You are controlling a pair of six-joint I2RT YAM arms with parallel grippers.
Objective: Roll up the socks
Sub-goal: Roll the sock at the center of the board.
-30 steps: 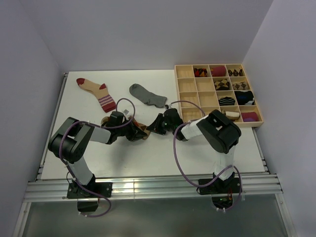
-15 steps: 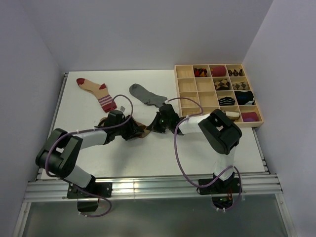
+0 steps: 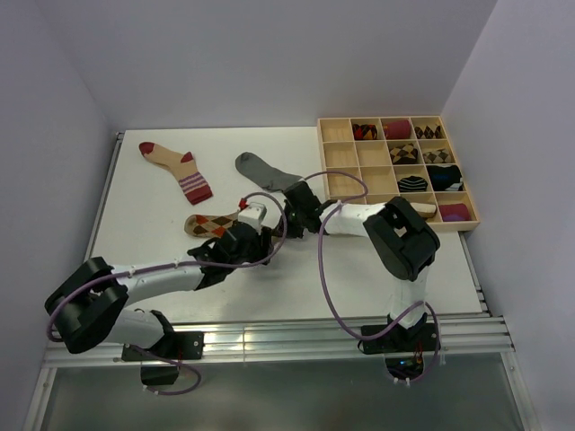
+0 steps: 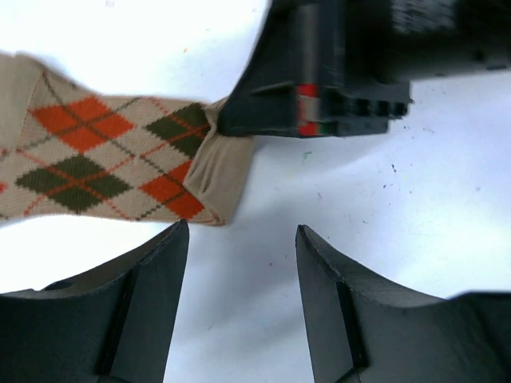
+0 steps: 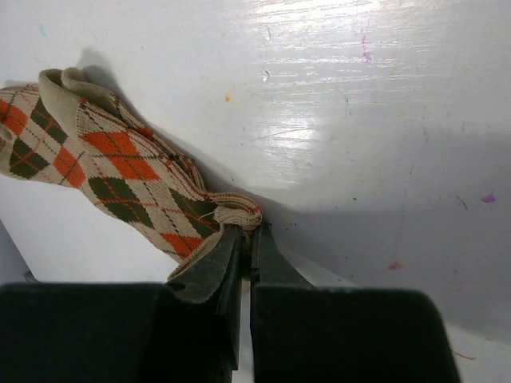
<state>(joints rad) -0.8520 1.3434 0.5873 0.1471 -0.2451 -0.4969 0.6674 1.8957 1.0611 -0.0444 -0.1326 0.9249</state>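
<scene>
Argyle sock (image 3: 211, 223) lies flat about mid-table, a bit left of centre. Nearest, left gripper (image 4: 239, 239) hovers w/ fingers apart and empty, just beside the sock's right end. Right gripper (image 5: 246, 235) is closed on that end, pinching a fold of plain fabric; probably the cuff, but view is poor. For a good roll: right holds the pinch low and firm, left tucks the edge over, then roll tight toward the left end w/o dragging. Farther back, grey sock (image 3: 268, 172) and beige sock (image 3: 175, 166) lie unrolled.
</scene>
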